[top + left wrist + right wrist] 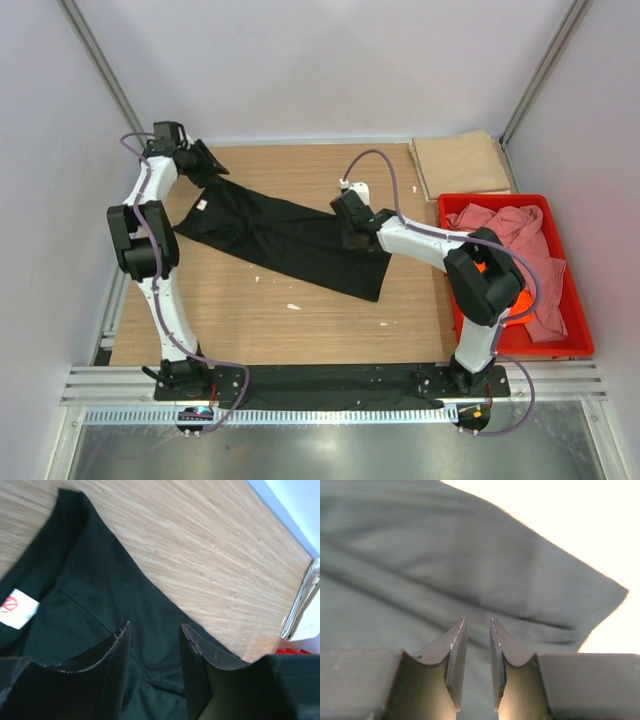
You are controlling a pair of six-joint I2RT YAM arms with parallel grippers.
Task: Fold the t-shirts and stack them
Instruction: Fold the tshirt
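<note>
The black t-shirt [280,235] lies as a long folded strip, slanting from back left to middle right of the table. My left gripper [208,168] hovers over its back-left end, jaws part open with cloth [100,580] below and nothing gripped [154,630]; a white neck label [17,609] shows. My right gripper [352,232] is over the shirt's right part, jaws a narrow gap apart [478,621] just above the cloth [445,555]. The tan t-shirt [460,165] lies folded at the back right. The pink t-shirt [515,235] and a bit of orange t-shirt [497,275] lie crumpled in the crate.
The red plastic crate [575,345] stands along the table's right side. A small white object [355,187] lies behind the right wrist. White walls and metal posts close in the table on three sides. Bare wood [260,320] shows in front of the black shirt.
</note>
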